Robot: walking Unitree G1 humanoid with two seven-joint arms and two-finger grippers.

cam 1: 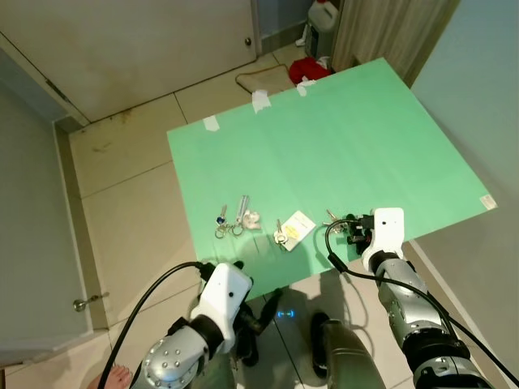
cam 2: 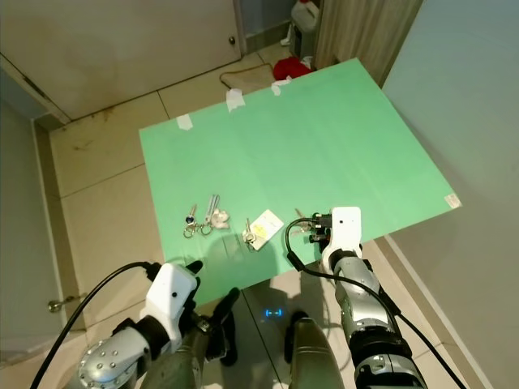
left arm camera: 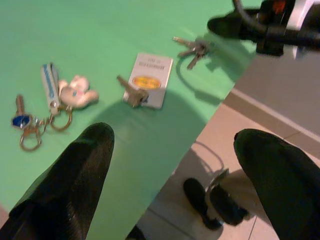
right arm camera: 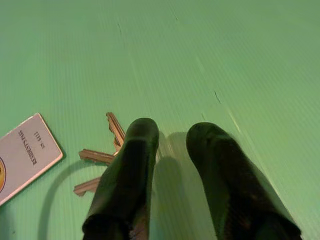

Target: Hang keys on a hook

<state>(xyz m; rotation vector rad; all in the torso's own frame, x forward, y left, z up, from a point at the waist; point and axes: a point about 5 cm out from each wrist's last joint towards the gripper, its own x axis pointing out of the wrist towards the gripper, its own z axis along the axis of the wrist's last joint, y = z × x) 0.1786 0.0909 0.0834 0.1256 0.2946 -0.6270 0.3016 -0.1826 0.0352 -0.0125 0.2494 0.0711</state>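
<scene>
Barely started: small bunch of plain metal keys (right arm camera: 102,159) lying flat near front edge of green mat (cam 1: 340,138), right gripper (right arm camera: 172,137) narrowly parted over it, gripping nothing. Left gripper (left arm camera: 175,165) wide, idle.

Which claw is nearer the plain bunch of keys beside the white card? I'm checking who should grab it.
Right. The right claw hovers directly over the plain keys; the left claw sits off the green mat.

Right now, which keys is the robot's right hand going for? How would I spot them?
Find the green mat on the table. Along its near edge lie three key sets. The plain keys sit by the right gripper, past the white card, with no card or toy.
</scene>
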